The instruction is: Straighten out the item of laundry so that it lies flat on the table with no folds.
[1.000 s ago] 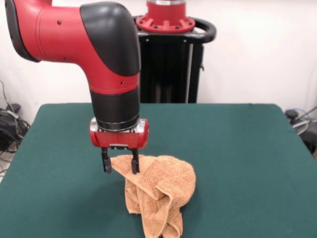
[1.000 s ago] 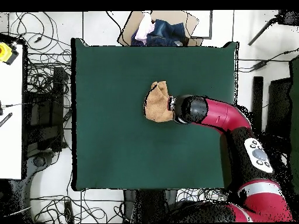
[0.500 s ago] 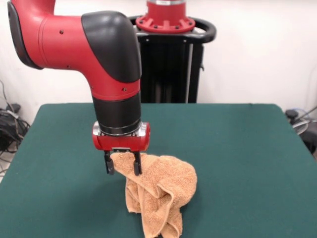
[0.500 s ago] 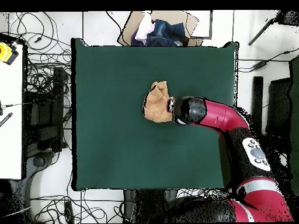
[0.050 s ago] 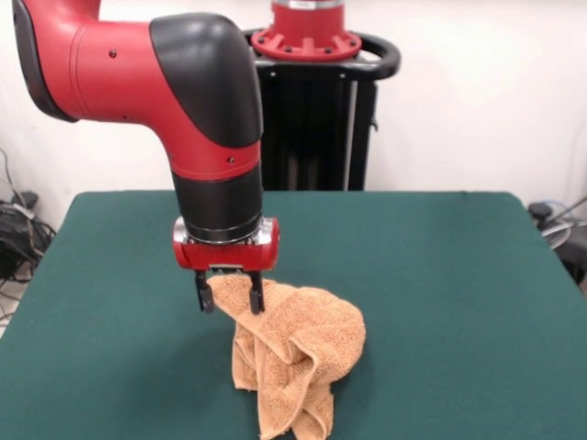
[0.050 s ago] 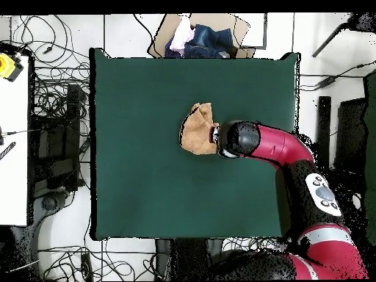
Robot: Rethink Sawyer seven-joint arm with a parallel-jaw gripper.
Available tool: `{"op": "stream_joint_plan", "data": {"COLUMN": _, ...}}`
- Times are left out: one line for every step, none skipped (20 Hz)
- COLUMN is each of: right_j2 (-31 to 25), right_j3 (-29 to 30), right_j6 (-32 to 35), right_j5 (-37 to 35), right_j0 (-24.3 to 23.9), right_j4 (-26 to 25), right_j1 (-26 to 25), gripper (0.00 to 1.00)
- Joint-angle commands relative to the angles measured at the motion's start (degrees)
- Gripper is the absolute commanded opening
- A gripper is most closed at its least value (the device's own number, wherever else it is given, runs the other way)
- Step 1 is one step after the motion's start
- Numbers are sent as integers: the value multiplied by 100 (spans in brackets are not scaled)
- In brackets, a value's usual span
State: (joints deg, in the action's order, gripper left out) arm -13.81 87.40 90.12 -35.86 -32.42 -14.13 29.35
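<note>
towel (image 5: 298,357) (bunched), corner inside gripper (image 5: 229,295)

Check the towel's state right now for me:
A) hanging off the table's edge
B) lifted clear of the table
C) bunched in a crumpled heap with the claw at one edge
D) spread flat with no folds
C: the small orange-tan terry-cloth towel sits crumpled in folds on the dark green felt-topped table, with the black two-fingered claw straddling its upper edge.

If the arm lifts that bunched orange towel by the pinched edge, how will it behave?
Probably floppy: the towel already sags in loose folds below the gripper. It likely hangs and unfurls rather than holding shape. Terry pile should resist slipping on the table.
</note>
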Motion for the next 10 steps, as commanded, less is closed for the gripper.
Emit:
{"op": "stream_joint_plan", "data": {"right_j2": -61, "right_j3": 47, "right_j6": -47, "right_j5": -660, "right_j0": 115, "right_j4": -178, "right_j1": 92, "gripper": 100}}
{"op": "stream_joint_plan", "data": {"right_j2": -68, "right_j3": 20, "right_j6": -54, "right_j5": -673, "right_j0": 114, "right_j4": -188, "right_j1": 82, "gripper": 100}}
{"op": "stream_joint_plan", "data": {"right_j2": -73, "right_j3": -6, "right_j6": -58, "right_j5": -673, "right_j0": 114, "right_j4": -196, "right_j1": 64, "gripper": 100}}
{"op": "stream_joint_plan", "data": {"right_j2": -80, "right_j3": -13, "right_j6": -57, "right_j5": -669, "right_j0": 109, "right_j4": -200, "right_j1": 53, "gripper": 100}}
{"op": "stream_joint_plan", "data": {"right_j2": -84, "right_j3": -13, "right_j6": -52, "right_j5": -646, "right_j0": 109, "right_j4": -209, "right_j1": 42, "gripper": 100}}
{"op": "stream_joint_plan", "data": {"right_j2": -86, "right_j3": -5, "right_j6": -44, "right_j5": -639, "right_j0": 109, "right_j4": -211, "right_j1": 45, "gripper": 100}}
{"op": "stream_joint_plan", "data": {"right_j2": -87, "right_j3": -9, "right_j6": -40, "right_j5": -615, "right_j0": 112, "right_j4": -221, "right_j1": 41, "gripper": 100}}
{"op": "stream_joint_plan", "data": {"right_j2": -85, "right_j3": -4, "right_j6": -37, "right_j5": -608, "right_j0": 114, "right_j4": -227, "right_j1": 47, "gripper": 100}}
{"op": "stream_joint_plan", "data": {"right_j2": -85, "right_j3": -14, "right_j6": -36, "right_j5": -599, "right_j0": 117, "right_j4": -231, "right_j1": 37, "gripper": 100}}
{"op": "stream_joint_plan", "data": {"right_j2": -82, "right_j3": -14, "right_j6": -33, "right_j5": -586, "right_j0": 121, "right_j4": -237, "right_j1": 40, "gripper": 100}}
